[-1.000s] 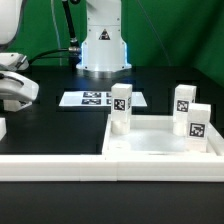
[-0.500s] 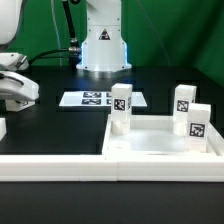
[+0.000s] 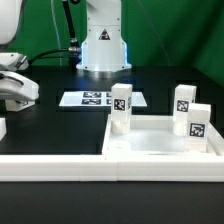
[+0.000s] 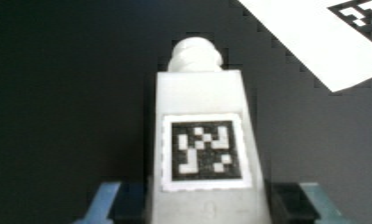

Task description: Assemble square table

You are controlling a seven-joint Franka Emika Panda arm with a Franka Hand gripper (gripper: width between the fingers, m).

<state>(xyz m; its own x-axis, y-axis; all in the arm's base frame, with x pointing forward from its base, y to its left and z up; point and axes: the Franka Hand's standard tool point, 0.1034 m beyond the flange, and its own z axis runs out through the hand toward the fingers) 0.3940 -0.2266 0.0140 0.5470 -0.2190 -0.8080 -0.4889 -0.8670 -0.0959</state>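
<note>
Pinching a leg (image 4: pixel 201 130) between the fingers of the gripper (image 4: pixel 204 203) at nine o'clock from the square top (image 3: pixel 160 140) with three legs standing, probably next carrying it to the empty corner.

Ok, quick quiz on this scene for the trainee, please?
1. How many legs stand on the top in the exterior view?
2. True or false: the marker board lies inside the top.
3. In the wrist view, what sits between the fingers of the gripper? A) a tagged leg B) the marker board C) nothing

Key: 1. Three. 2. False, it lies on the table behind the top. 3. A.
</note>
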